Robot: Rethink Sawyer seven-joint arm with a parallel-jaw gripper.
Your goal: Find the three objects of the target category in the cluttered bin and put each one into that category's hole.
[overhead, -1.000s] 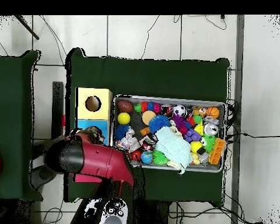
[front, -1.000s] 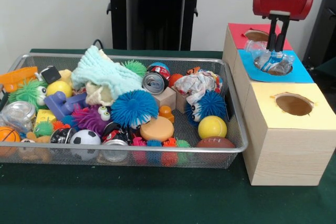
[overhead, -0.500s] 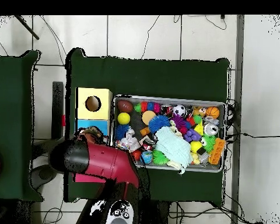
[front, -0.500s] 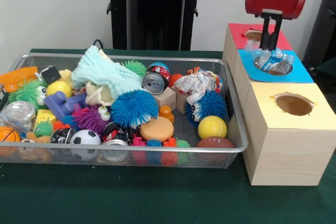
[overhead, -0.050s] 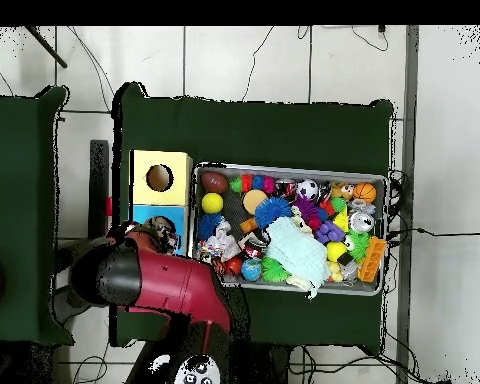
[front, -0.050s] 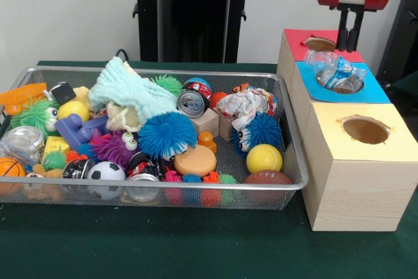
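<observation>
Far left of the fingers and below them sits the wire-mesh bin (front, -0.050s: pixel 290 161), packed with a crushed drink can (front, -0.050s: pixel 192 102), a pale green cloth (front, -0.050s: pixel 130 93) and a blue spiky ball (front, -0.050s: pixel 167 134). Nearer, the crumpled clear plastic bottle (front, -0.050s: pixel 336 73) lies lodged in the blue-topped wooden box's hole (front, -0.050s: pixel 346 84), partly sticking out, long axis slanting left and up. The black gripper (front, -0.050s: pixel 353 37) hangs just above and right of it, fingers close together, holding nothing. The yellow-topped hole (front, -0.050s: pixel 366 130) stands empty below.
</observation>
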